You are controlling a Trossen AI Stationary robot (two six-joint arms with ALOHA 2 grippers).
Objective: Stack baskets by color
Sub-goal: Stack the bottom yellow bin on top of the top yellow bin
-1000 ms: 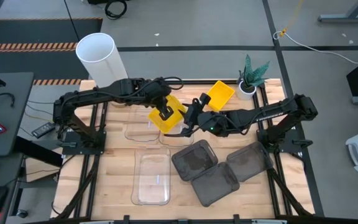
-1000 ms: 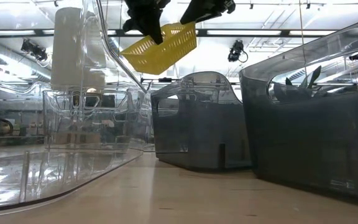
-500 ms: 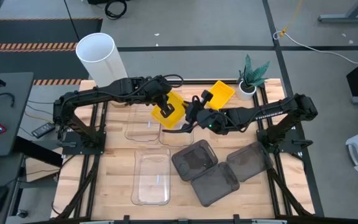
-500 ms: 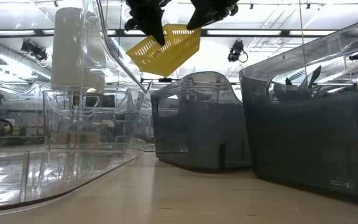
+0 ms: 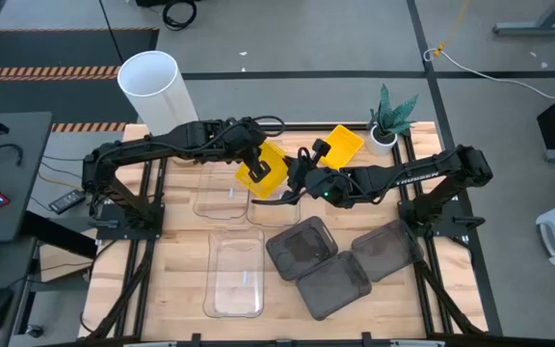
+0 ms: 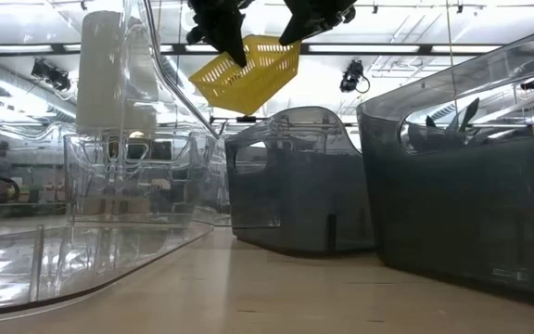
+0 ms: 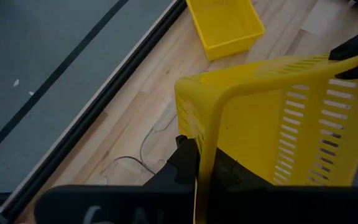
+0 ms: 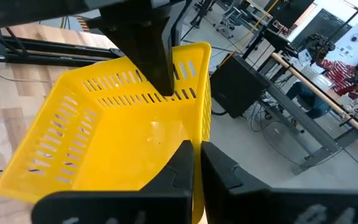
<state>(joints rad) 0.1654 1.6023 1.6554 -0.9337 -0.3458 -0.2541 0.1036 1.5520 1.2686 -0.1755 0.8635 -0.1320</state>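
Yellow plastic shows twice: one slotted yellow basket (image 5: 264, 171) is held in the air above the worktop (image 5: 171, 280) near the upper centre of the high view, and a second yellow basket (image 5: 341, 146) lies flat on the wood toward the upper right, beside the potted plant (image 5: 390, 118). Three dark grey baskets (image 5: 328, 267) sit clustered at the lower right of the frame. At least two clear baskets (image 5: 236, 273) lie left of them, one at lower centre and another under the raised yellow one. A tall white cylinder (image 5: 153, 89) stands at the upper left.

Both arms reach inward and meet at the lifted basket. The left claw (image 5: 255, 173) stretches in from the left, clenched on the basket's near rim; its wrist view shows the yellow wall pinched between its fingers (image 7: 185, 163). The right claw (image 5: 297, 181) comes from the right, clamped on the opposite rim, the wall caught between its fingers (image 8: 182, 163). In the low view the basket hangs tilted between them at the top centre. A person in a striped top (image 8: 353, 71) sits in the room beyond.
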